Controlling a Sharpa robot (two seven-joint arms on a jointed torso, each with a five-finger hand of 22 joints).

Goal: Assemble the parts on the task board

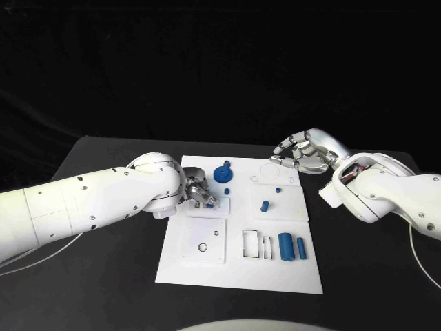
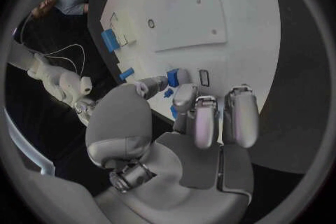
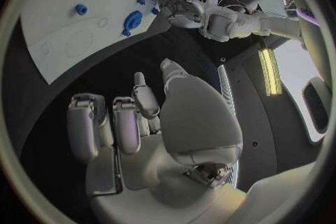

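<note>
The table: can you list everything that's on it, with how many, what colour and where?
Task board: one, white, middle of the black table.
Gear-shaped part: one, blue, far end of the board.
Small parts: three, blue, middle of the board.
Cylinders: two, blue, side by side at the near right of the board.
Small block: one, blue, at the left robot hand's fingertips.
Left robot hand: one, silver, over the board's left edge, pinching the small block.
Right robot hand: one, silver, at the board's far right corner, fingers curled, holding nothing.
</note>
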